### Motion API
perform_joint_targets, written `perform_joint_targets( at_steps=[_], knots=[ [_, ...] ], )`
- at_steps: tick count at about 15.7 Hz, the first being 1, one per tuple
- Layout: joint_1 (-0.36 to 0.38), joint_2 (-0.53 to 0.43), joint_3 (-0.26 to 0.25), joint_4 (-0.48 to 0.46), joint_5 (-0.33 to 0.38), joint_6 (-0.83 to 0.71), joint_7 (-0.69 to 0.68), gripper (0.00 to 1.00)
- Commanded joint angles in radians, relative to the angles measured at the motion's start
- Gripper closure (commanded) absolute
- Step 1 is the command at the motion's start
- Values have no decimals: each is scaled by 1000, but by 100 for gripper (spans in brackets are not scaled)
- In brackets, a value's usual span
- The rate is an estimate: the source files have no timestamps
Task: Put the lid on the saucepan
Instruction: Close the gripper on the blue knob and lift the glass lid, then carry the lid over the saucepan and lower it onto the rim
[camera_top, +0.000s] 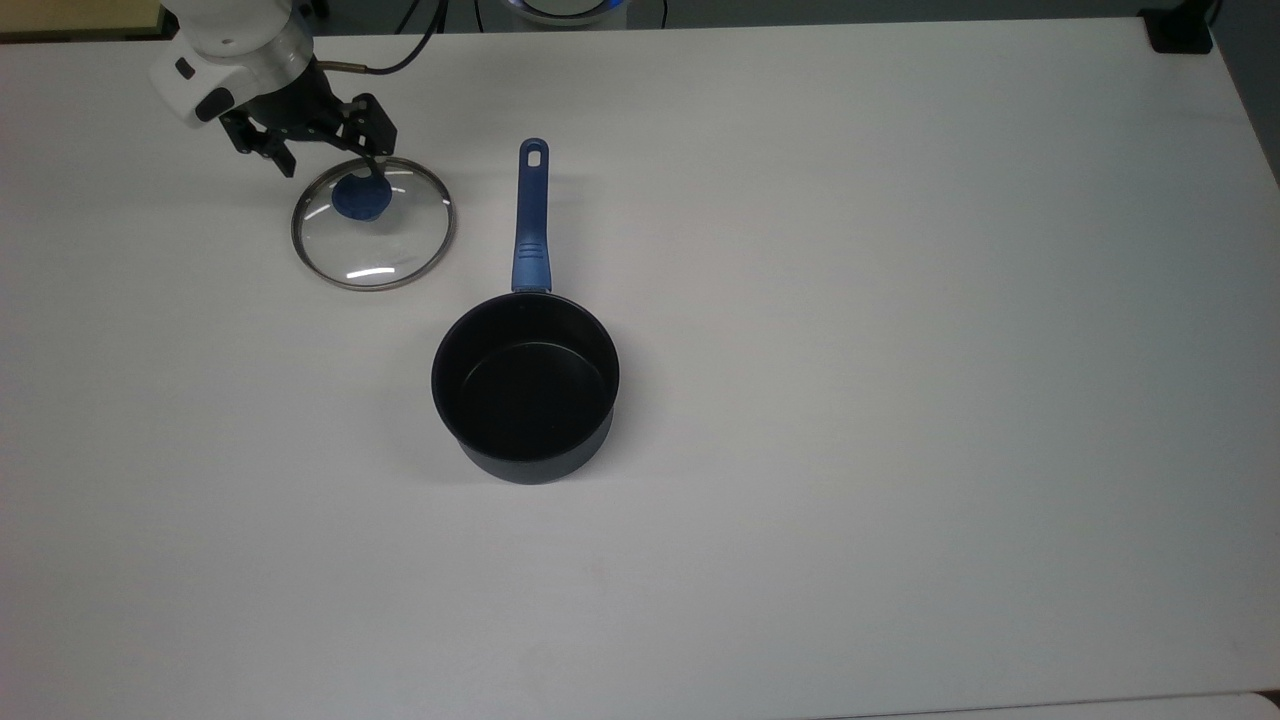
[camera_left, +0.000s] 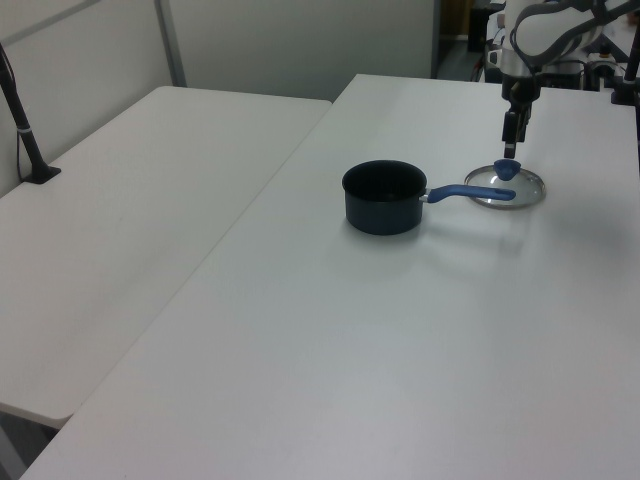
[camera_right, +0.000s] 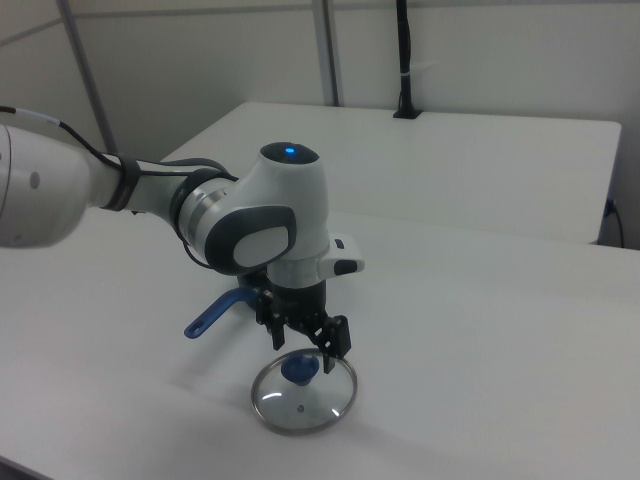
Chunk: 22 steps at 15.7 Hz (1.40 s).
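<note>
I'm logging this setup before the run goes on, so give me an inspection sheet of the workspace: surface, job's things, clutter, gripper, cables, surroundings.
Surface: white table, bare apart from the job's things.
Job's things: lid flat on the table, blue knob up, apart from the saucepan; the saucepan is upright, uncovered, inside black, blue handle pointing to the top view's top.
Clutter: nothing seen.
Gripper: gripper open, pointing down over the lid's knob, not closed on it.
Cables: black cable running from the arm off the table's far edge.
Surroundings: second white table alongside; black post on it; partition walls behind.
</note>
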Motion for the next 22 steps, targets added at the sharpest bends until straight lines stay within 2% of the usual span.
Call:
perform_joint_targets(
  at_steps=[1,9,10,11,13,14,16,18,22],
  knots=[
    [28,15,-13,-3,35,18,13,0],
    [61,92,-7,-11,30,106,14,2],
    [66,94,-5,-11,30,103,14,7],
    [66,91,-5,-10,30,97,16,17],
    [61,79,-2,4,38,33,43,44],
    [61,71,-2,30,38,-33,65,52],
    [63,36,-1,61,36,-162,77,56],
    [61,6,-1,90,36,-224,77,59],
    [58,12,-1,254,36,-337,83,59]
  ],
)
